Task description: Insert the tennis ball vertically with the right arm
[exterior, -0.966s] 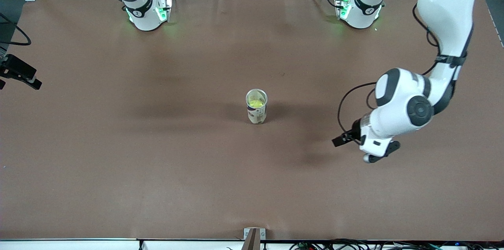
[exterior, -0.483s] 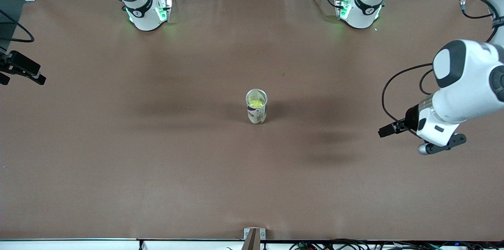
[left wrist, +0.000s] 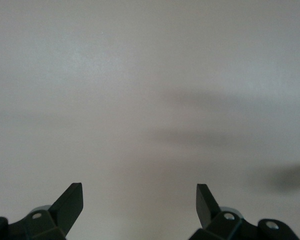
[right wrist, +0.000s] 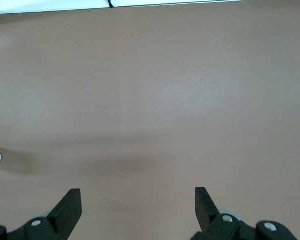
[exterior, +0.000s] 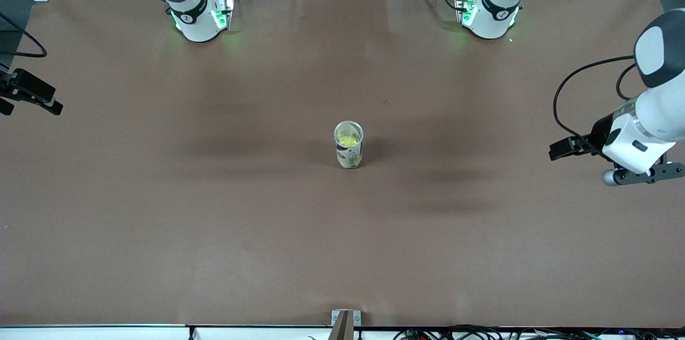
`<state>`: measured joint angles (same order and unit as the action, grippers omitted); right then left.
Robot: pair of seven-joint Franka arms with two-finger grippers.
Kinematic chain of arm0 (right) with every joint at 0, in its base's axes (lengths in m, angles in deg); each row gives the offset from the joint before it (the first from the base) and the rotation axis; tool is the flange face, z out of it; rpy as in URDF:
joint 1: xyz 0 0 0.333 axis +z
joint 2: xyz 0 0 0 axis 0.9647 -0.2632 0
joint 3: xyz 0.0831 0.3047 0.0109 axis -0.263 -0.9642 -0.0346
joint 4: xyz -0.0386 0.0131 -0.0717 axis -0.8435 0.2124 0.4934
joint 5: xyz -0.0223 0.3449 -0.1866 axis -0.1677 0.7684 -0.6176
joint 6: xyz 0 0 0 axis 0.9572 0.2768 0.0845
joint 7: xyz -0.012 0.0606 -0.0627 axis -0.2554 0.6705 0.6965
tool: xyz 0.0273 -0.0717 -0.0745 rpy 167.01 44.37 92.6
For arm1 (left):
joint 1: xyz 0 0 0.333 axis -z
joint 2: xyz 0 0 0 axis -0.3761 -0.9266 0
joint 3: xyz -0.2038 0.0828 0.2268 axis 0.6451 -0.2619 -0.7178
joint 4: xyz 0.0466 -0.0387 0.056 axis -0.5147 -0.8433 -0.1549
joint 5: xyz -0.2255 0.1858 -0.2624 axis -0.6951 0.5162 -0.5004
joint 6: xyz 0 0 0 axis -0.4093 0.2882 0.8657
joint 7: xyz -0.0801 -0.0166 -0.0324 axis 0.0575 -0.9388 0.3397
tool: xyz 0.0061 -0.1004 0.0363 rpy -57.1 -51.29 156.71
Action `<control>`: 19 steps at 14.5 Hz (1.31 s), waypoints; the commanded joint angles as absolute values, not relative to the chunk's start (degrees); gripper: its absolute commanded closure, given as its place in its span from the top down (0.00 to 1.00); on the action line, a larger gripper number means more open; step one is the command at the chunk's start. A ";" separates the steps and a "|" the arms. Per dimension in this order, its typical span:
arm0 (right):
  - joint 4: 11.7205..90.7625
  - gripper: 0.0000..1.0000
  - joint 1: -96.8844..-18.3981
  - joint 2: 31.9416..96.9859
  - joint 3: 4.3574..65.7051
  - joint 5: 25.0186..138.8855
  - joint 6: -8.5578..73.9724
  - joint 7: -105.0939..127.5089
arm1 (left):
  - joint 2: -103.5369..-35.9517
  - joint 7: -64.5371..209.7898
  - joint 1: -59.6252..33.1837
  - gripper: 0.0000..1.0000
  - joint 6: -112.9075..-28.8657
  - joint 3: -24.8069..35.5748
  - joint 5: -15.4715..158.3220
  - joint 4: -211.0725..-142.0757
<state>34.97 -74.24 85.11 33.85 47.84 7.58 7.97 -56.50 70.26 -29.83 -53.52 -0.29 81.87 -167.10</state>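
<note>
Brown bench [exterior: 214, 233] held only the can [exterior: 348, 145], ball [exterior: 348, 140] inside; I saw both tools, left tool [left wrist: 139, 210] and right tool [right wrist: 138, 212], wide, empty, the left having withdrawn, so insertion looked finished.

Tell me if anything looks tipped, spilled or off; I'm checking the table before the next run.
Nothing stands out. The can stands upright mid-table with the tennis ball inside. The left gripper and right gripper hang open and empty over bare table.

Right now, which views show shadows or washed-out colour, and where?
Front view: soft dark shadows lie on the brown table beside the can. Left wrist view: the table looks pale grey, washed out, between the open left gripper. Right wrist view: true brown, one shadow band.
</note>
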 commanded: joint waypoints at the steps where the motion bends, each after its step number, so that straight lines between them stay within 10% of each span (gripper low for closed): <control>1: 35.19 1.00 -74.21 85.82 33.54 46.95 7.09 7.41 | -53.45 74.76 -25.89 1.00 -49.88 -4.22 81.91 -166.95; 19: 35.10 1.00 -74.12 85.82 33.45 47.04 7.17 7.49 | -45.80 75.47 -22.98 1.00 -42.41 -7.31 78.83 -165.45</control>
<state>34.94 -74.22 85.11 33.77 47.84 7.57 7.97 -47.99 74.16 -24.21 -43.14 -6.27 78.92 -164.07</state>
